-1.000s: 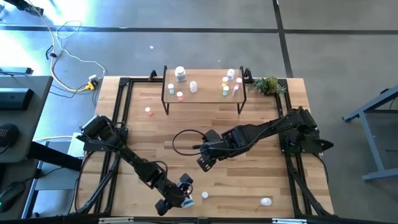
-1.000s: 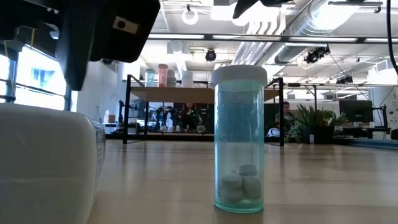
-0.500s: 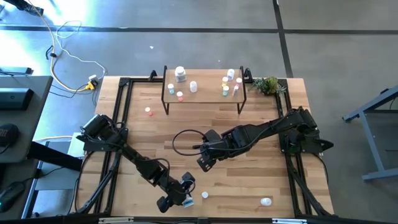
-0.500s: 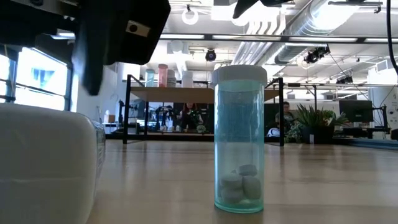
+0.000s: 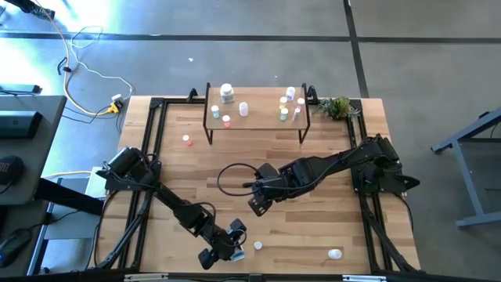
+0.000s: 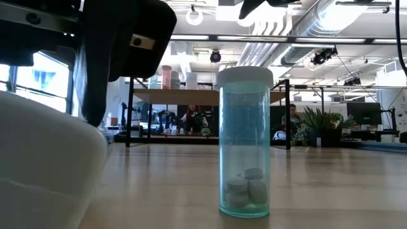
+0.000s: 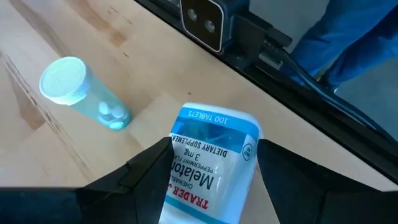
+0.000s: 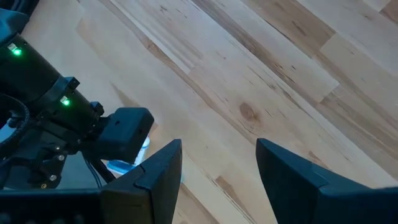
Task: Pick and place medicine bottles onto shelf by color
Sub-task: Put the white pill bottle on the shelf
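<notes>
Left gripper (image 5: 232, 241): working at the near edge of the table, just left of centre, fingers closing around a white bottle and holding it.
White bottle (image 7: 208, 168): sitting right between the left gripper's two dark fingers (image 7: 140, 173), touching both; filling the left of the low view (image 6: 44, 165) as a big pale bulk.
Look of it: showing a white body, a blue-and-white label, red lettering, "100 tablets" printed on the blue band.
Pointing: lying with its long axis running straight out from the wrist, far end aimed at the table's black front rail (image 7: 261, 46); looking tilted in the low view, not standing square.
Clear bottle (image 6: 245, 141): standing upright just beside the held one, not touching it; showing teal see-through walls, a white cap, a few white pills at the bottom. Leaning away in the left wrist view (image 7: 83, 93), cap nearest the camera.
Small white bottle (image 5: 335, 253): resting near the front right of the table, well apart from both grippers.
Pink bottle (image 5: 187, 140): sitting on the table left of the shelf.
Shelf (image 5: 256, 119): standing at the far side, carrying bottles in two groups, left and right.
Right gripper (image 5: 257, 205): hanging over mid-table, fingers half open, holding nothing.
Plant (image 5: 338, 106): sitting at the far right corner.
</notes>
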Tool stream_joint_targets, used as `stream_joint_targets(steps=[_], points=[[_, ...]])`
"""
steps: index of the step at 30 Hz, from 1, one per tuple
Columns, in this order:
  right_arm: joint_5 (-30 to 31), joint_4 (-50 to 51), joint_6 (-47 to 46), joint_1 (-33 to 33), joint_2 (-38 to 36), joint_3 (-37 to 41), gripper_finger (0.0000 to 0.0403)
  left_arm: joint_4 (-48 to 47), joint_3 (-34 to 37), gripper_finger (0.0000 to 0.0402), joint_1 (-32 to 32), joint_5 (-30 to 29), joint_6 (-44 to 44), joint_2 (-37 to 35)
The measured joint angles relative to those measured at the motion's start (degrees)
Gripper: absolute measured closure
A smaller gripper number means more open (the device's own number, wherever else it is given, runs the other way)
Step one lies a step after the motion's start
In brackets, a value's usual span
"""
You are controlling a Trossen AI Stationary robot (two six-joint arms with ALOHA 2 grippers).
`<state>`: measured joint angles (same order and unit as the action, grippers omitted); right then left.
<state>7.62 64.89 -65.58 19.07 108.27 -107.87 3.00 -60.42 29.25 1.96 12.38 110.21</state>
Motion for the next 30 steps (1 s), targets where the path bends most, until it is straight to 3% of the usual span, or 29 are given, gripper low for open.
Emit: stream_joint_targets(steps=[9, 17, 30], points=[[-0.17, -0.01, -0.02, 0.11, 0.00, 0.00, 0.0206, -3.16, -0.09, 0.0176, -2.23, -6.55, 0.29, -0.07], [-0.22, -0.01, -0.01, 0.07, 0.00, 0.00, 0.0206, -7.33, -0.11, 0.0176, -5.16, -7.63, 3.88, -0.15], [0.69, 0.00, 0.03, -2.54, 0.00, 0.00, 0.0206, -6.06, 0.07, 0.0176, -14.22, -8.95, 4.33, 0.04]])
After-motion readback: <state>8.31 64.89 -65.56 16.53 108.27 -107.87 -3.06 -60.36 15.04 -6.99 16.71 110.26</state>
